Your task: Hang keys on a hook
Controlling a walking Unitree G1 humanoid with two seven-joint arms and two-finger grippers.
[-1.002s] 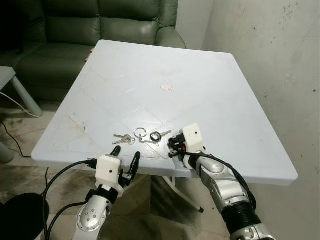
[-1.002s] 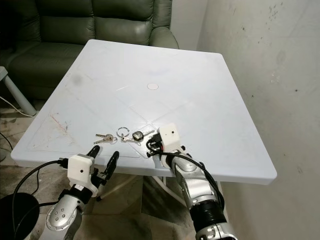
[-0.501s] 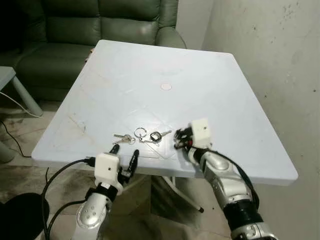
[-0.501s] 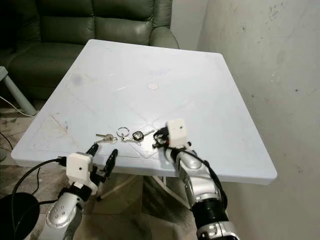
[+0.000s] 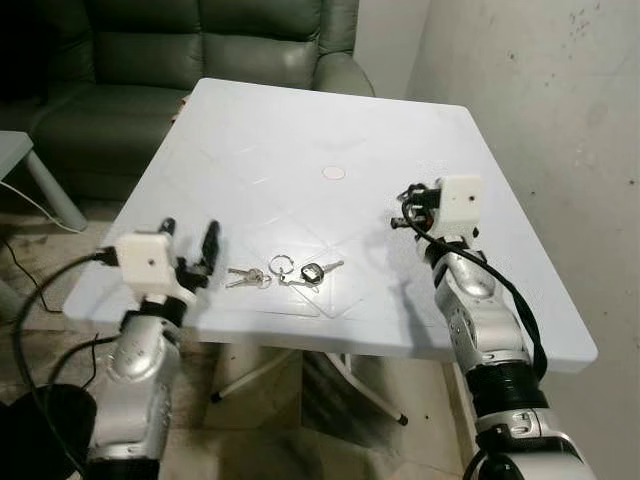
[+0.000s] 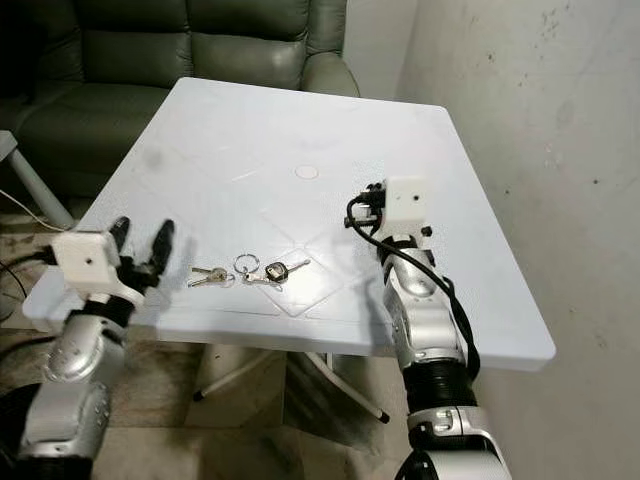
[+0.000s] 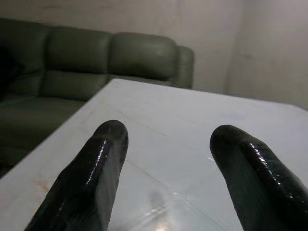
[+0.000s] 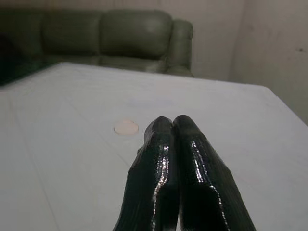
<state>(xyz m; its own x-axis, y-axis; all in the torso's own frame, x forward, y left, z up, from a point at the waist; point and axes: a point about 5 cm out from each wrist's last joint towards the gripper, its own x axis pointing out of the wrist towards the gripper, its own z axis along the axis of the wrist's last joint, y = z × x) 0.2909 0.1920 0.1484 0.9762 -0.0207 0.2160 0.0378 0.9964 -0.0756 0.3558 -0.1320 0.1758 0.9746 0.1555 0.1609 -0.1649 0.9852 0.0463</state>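
No writing or brand mark can be read on anything here. At the left a green sofa [image 5: 200,60] stands behind the white table [image 5: 300,120], and the left gripper [image 5: 188,245] hangs over the table's near left edge with its two black fingers [image 7: 91,183] spread wide, nothing between them; a second ago it sat lower, below the near edge, so it has come up and moved outward to the left. Just beside it, toward the middle of the near edge, the keys [image 5: 285,272] lie flat on the tabletop: a small pair of keys, a ring, and a dark-headed key, untouched and where they lay before. Bare tabletop stretches away behind them to a small round cap [image 5: 332,173] at the centre, and further to the far edge by the sofa. To the right the right gripper [image 5: 407,210] is raised above the table, well apart from the keys, its fingers [image 8: 168,163] pressed together on nothing; earlier it was low at the near edge, close to the dark-headed key. Beyond the table's right edge is a stained pale wall [image 5: 540,110].
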